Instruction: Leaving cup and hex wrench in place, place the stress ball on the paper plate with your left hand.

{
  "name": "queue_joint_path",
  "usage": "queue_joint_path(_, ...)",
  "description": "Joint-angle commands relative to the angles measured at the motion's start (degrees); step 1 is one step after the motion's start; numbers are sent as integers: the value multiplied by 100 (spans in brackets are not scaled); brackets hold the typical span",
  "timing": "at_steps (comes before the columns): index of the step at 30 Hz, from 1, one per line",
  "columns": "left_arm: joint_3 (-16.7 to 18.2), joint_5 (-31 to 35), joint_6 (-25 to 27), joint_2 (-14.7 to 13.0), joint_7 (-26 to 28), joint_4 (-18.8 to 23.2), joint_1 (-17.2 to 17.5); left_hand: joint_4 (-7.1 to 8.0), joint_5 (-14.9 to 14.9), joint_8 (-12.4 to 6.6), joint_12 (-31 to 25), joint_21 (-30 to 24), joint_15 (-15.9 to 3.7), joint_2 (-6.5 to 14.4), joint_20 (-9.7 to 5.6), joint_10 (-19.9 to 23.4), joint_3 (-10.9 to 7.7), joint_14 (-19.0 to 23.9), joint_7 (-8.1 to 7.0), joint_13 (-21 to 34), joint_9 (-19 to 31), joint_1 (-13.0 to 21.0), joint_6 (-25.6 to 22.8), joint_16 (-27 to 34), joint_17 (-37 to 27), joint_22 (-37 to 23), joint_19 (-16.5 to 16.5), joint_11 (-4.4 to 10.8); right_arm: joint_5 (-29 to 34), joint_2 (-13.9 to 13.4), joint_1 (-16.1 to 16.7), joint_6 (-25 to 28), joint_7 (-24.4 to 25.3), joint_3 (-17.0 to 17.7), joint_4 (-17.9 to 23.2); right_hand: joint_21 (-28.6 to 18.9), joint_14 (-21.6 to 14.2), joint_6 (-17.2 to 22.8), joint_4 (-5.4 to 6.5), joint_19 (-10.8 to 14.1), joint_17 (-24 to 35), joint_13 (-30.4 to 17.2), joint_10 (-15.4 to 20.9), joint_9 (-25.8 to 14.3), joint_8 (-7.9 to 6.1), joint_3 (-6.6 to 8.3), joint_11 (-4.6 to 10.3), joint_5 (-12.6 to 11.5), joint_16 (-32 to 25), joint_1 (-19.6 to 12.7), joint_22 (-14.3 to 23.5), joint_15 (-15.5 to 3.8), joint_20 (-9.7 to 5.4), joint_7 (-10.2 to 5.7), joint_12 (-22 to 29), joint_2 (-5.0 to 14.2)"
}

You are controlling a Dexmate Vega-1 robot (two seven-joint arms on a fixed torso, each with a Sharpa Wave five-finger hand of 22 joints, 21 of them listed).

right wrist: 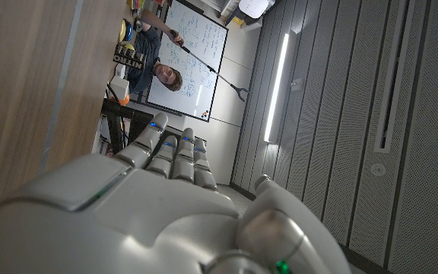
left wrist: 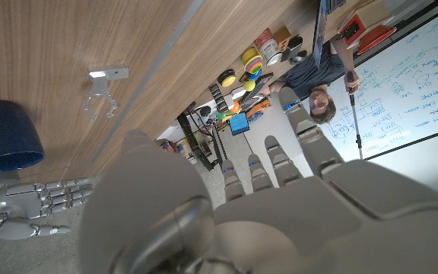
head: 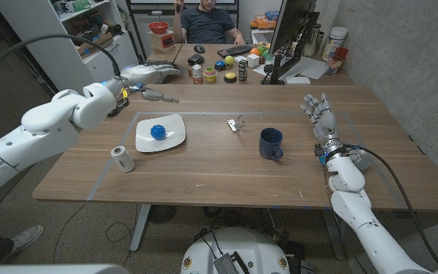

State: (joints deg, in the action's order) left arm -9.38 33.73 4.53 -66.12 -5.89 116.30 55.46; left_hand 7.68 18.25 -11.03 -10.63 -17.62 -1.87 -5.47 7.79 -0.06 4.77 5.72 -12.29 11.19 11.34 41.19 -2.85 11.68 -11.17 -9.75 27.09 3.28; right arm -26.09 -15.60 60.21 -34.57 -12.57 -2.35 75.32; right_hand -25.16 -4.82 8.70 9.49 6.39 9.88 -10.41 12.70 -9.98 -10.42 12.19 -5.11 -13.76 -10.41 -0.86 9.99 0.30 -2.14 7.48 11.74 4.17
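The robot's left hand is raised over the far left part of the wooden table, fingers stretched out and apart, thumb angled down, holding nothing. In the left wrist view the same hand shows its fingers extended and separated, with no object among them.

Nearer the robot than that hand, and a little toward the middle of the table, lies the white paper plate. The blue stress ball sits on it, well apart from the left hand's fingertips. Nearer still, off the plate's front left corner, a small white cylinder stands upright.

Further to the right of the plate lies the metal hex wrench, and beyond it stands the dark blue cup, upright.

The right hand is held up in the air near the table's right side, fingers straight and slightly apart, empty, just to the right of the cup without touching it.

A person sits behind the far edge of the table.
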Motion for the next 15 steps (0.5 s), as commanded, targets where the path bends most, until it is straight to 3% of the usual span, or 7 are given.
queue_joint_path(1, 469, -118, -155, 94, 342, 110, 324, 61, -15, -56, -46, 26, 13, -22, -26, 63, 110, 5, -22, -1, 30, -150, -63, 42, -17, -19, 59, 29, -61, 57, -45, -140, -94, 11, -177, 5, -17, 67, -7, 65, 13, -15, 46, -20, -27, -32, 6, -37, 6, -48, 23, -5, -233, 0, 38, 353)
queue_joint_path(7, 622, -72, -187, 167, 413, 175, 439, 127, -24, -77, -21, 144, 78, -39, 111, 2, 238, -46, -26, -4, 31, -362, -120, 27, -13, -19, -56, 34, -94, 84, -89, -206, -156, 17, -282, 15, -19, 68, -7, 66, 12, -15, 50, -20, -27, -34, -3, -37, 6, -48, 24, -5, -231, 0, 39, 351)
queue_joint_path(12, 709, -45, -194, 248, 427, 226, 509, 136, -22, -67, -37, 307, 102, -38, 394, 31, 350, -32, -31, -9, 26, -500, -106, 35, -3, -11, -230, 48, -130, 107, -122, -264, -219, 25, -373, 24, -21, 69, -8, 68, 12, -15, 47, -20, -27, -36, 1, -37, 6, -47, 24, -10, -231, 3, 37, 350)
queue_joint_path(15, 735, 5, -188, 288, 435, 248, 536, 133, -21, -63, -46, 369, 104, -39, 446, 62, 383, -20, -31, -11, 24, -531, -97, 38, 2, -9, -309, 47, -150, 124, -139, -299, -255, 29, -430, 28, -19, 67, -8, 71, 12, -15, 45, -20, -26, -36, 1, -37, 8, -48, 24, -10, -229, 3, 36, 349)
